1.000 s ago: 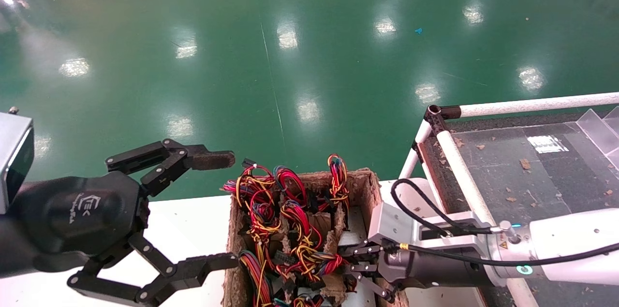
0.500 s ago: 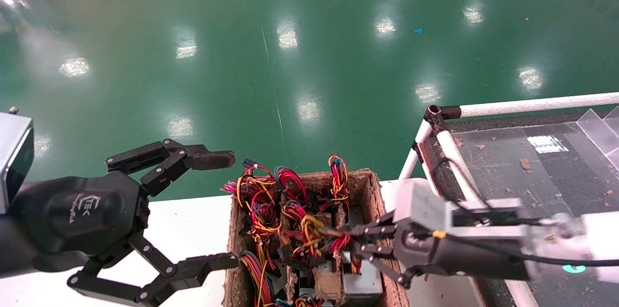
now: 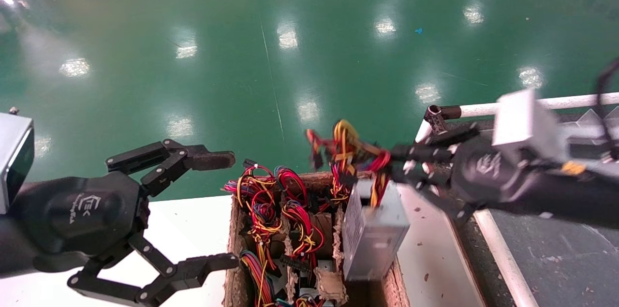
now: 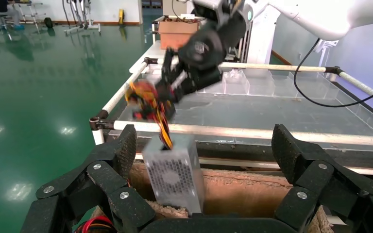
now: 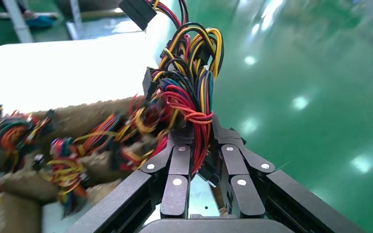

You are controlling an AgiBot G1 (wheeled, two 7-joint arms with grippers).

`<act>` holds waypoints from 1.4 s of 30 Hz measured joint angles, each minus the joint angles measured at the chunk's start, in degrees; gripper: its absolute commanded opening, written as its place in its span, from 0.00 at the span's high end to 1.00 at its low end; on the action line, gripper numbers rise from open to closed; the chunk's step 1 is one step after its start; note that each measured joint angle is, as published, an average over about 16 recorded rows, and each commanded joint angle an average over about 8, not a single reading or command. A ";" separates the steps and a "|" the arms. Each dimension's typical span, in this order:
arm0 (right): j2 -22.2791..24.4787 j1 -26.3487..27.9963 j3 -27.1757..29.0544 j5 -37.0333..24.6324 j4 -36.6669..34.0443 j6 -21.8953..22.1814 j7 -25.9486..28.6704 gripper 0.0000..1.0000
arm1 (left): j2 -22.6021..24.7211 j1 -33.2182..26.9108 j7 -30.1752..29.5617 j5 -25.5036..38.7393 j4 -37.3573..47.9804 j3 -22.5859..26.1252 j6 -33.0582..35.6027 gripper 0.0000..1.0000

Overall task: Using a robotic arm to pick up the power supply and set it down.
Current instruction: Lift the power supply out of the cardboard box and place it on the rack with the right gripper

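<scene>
Above the cardboard box (image 3: 367, 186) — silver-grey power supply (image 3: 373, 234), dangling by bunched wires (image 3: 350, 150).

A factory hall: glossy green floor (image 3: 271, 55) mirroring ceiling lights, pipe-framed tabletop (image 3: 546, 104) at three o'clock, a box (image 3: 367, 186) full of wired units.

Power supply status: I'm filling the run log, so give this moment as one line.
right gripper: shut on wire bundle | power supply: hanging, partly above cardboard box | left gripper: open, idle beside box
</scene>
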 measured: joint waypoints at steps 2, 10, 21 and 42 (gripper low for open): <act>0.73 0.16 1.48 1.48 0.03 0.19 -1.33 1.00 | 0.00 0.00 0.00 0.00 0.00 0.00 0.00 0.00; 3.87 -0.08 6.77 4.88 -0.04 2.04 -6.58 1.00 | 0.00 0.00 0.00 0.00 0.00 0.00 0.00 0.00; 8.87 -6.60 11.46 1.01 -0.47 11.85 -10.27 1.00 | 0.00 0.00 0.00 -0.01 0.00 0.01 0.00 0.00; 12.27 -25.01 16.72 -4.94 -0.82 29.73 -10.86 1.00 | -0.01 0.00 0.01 -0.01 0.00 0.02 -0.01 0.00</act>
